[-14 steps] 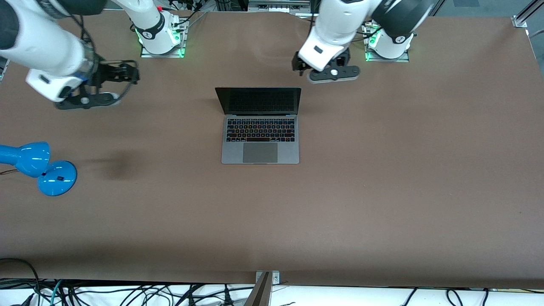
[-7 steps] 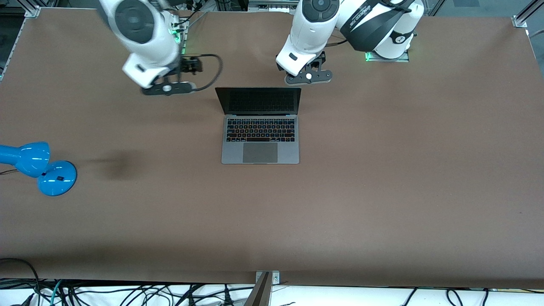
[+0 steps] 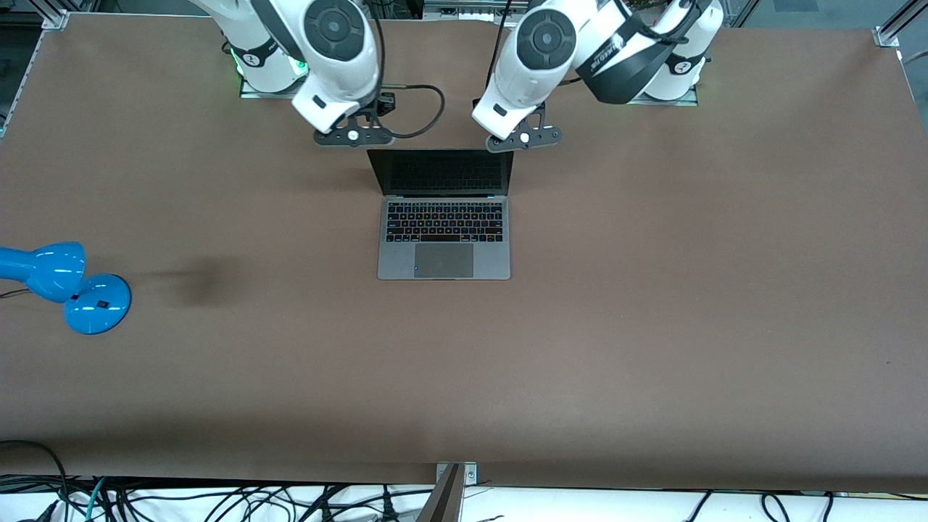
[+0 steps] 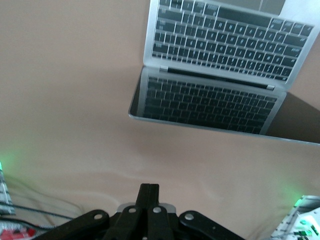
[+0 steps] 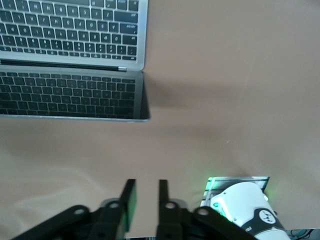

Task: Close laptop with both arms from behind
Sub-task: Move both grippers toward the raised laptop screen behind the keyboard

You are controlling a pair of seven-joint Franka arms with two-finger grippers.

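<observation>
The space-grey laptop (image 3: 444, 246) stands open in the middle of the brown table, its dark screen (image 3: 442, 172) upright and facing the front camera. My left gripper (image 3: 523, 138) hangs over the table between the lid's corner and the left arm's base, fingers shut and empty (image 4: 148, 192). My right gripper (image 3: 353, 135) hangs over the table by the lid's other corner, fingers (image 5: 129, 200) a little apart and empty. Neither touches the lid. Both wrist views show the keyboard (image 4: 220, 45) (image 5: 70, 30) and its reflection in the screen.
A blue desk lamp (image 3: 65, 286) lies at the right arm's end of the table. The arm bases (image 3: 272, 69) (image 3: 663, 80) stand along the table's edge farthest from the front camera. Cables (image 3: 217, 500) hang below the nearest edge.
My right arm has swung in from the right arm's end of the table to the lid's corner. My left gripper has shifted closer to the lid's other corner. The laptop has not moved.
</observation>
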